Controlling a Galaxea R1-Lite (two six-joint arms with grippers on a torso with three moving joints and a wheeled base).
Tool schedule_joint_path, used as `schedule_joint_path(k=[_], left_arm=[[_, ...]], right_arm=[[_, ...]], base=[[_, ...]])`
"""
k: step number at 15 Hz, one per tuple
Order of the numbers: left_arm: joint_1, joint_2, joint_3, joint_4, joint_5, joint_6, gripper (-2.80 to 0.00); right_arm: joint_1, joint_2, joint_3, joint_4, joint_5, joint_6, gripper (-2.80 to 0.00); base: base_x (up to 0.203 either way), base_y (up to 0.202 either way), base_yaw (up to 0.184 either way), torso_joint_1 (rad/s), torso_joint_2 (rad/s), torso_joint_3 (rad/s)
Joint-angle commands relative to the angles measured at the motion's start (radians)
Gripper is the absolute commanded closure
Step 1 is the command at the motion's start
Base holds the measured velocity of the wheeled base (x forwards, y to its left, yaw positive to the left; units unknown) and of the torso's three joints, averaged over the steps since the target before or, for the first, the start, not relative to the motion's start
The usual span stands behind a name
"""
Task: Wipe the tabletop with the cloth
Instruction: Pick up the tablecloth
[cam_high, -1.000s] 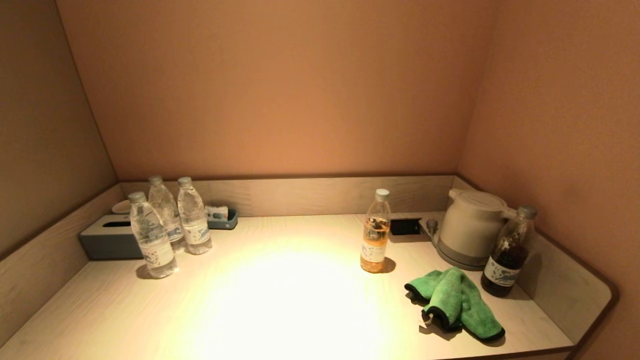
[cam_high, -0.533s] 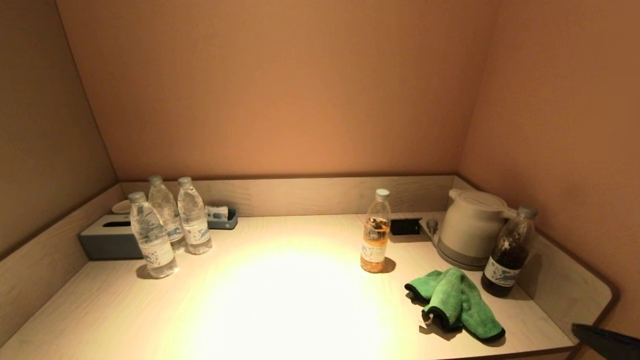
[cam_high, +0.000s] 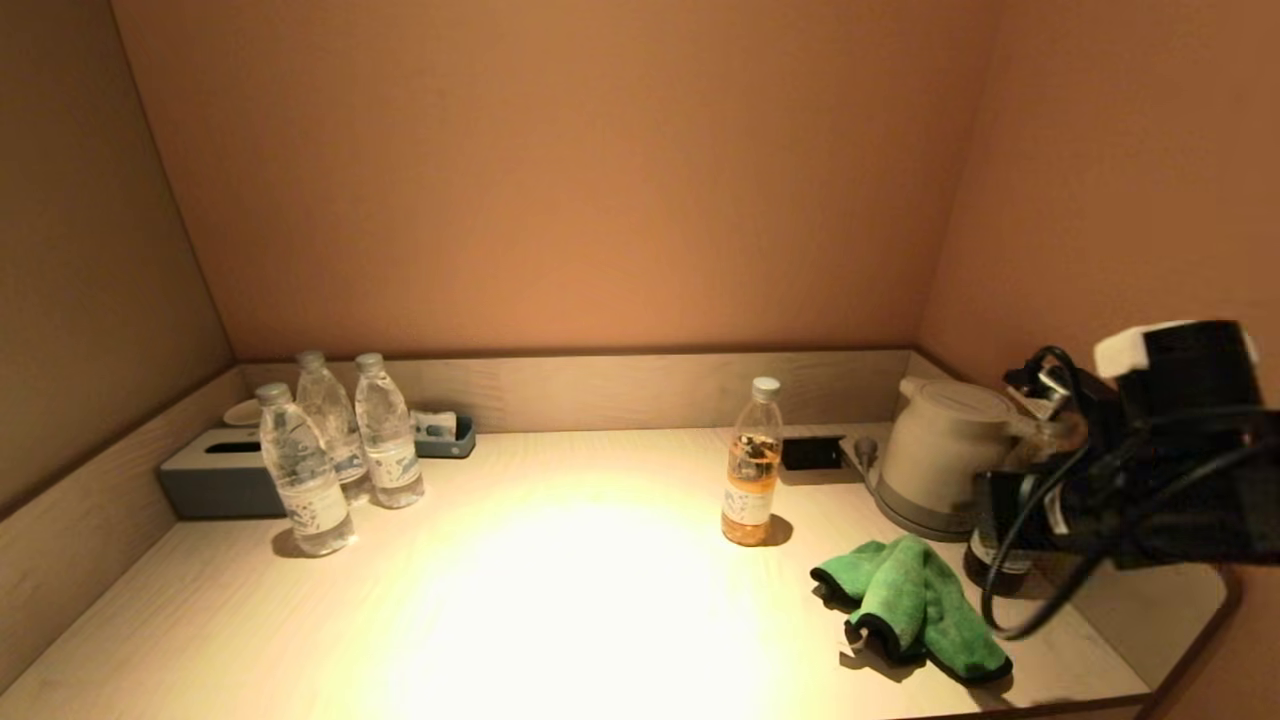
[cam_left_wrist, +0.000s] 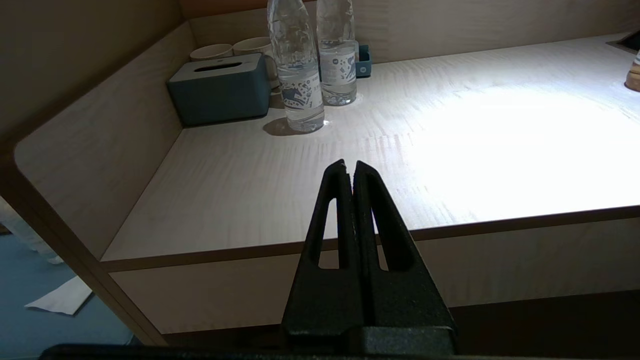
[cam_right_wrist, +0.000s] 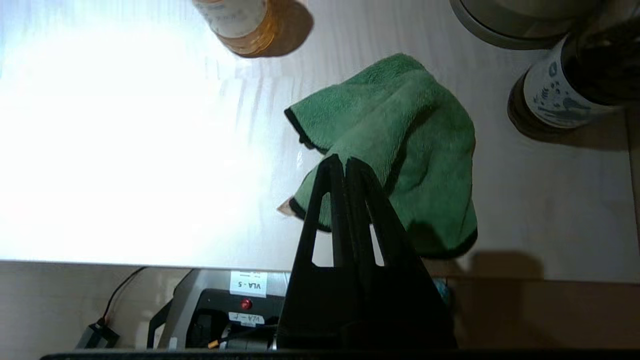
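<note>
- The cloth (cam_high: 910, 608), green with a dark edge, lies bunched in a heap at the lower right of the head view, on the counter (cam_high: 560, 600) close to its front edge; nothing grips it.
- The right claw (cam_right_wrist: 341, 162) is clenched with nothing in it; in its wrist view the tips sit in front of the cloth's near fold, and whether they touch it I cannot tell.
- In the head view only the right arm's wrist and cables show, at the right edge, above the cloth and in front of the dark bottle (cam_right_wrist: 570, 85).
- The left claw (cam_left_wrist: 348, 167) is also clenched and empty, parked off the counter's front edge at the lower middle of its wrist view.
- By my judgement the task is at its very start: no wiping shows, and the cloth has yet to be picked up.
- What is left: part the right claw, take the cloth, press it flat and sweep the bare middle of the counter.
- The orange bottle (cam_high: 750, 470), the kettle (cam_high: 935, 455) and the dark bottle stand near the cloth, so the sweep has tight margins there.
- Three water bottles (cam_high: 335, 450) and a tissue box (cam_high: 215, 480) crowd the left.
</note>
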Motion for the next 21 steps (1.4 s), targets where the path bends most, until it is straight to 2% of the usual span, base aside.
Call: schedule_joint_path(k=[1,4,8,11,15,16,17,21], left_arm=[[0.0,0.0,0.0,0.0,0.0,0.0,0.0],[-0.001,0.0,0.0,0.0,0.0,0.0,0.0],[0.0,0.0,0.0,0.0,0.0,0.0,0.0],[0.0,0.0,0.0,0.0,0.0,0.0,0.0],[0.0,0.0,0.0,0.0,0.0,0.0,0.0],[0.0,0.0,0.0,0.0,0.0,0.0,0.0],[0.0,0.0,0.0,0.0,0.0,0.0,0.0],[0.0,0.0,0.0,0.0,0.0,0.0,0.0]], right_arm=[[0.003,0.186,-0.066,-0.028,-0.031,0.047,0.0],[0.006,0.252,-0.112,-0.03,-0.099,0.081,0.0],[0.049,0.329,-0.132,-0.014,-0.231,0.178,0.0],[0.075,0.36,-0.152,0.001,-0.259,0.233,0.0],[0.083,0.357,-0.15,0.017,-0.261,0.246,0.0],[0.083,0.357,-0.15,0.018,-0.261,0.25,-2.08],[0.083,0.357,-0.15,0.018,-0.261,0.25,-2.8],[0.083,0.368,-0.14,0.033,-0.263,0.282,-2.8]], base=[[0.0,0.0,0.0,0.0,0.0,0.0],[0.0,0.0,0.0,0.0,0.0,0.0],[0.0,0.0,0.0,0.0,0.0,0.0],[0.0,0.0,0.0,0.0,0.0,0.0],[0.0,0.0,0.0,0.0,0.0,0.0],[0.0,0.0,0.0,0.0,0.0,0.0],[0.0,0.0,0.0,0.0,0.0,0.0],[0.0,0.0,0.0,0.0,0.0,0.0]])
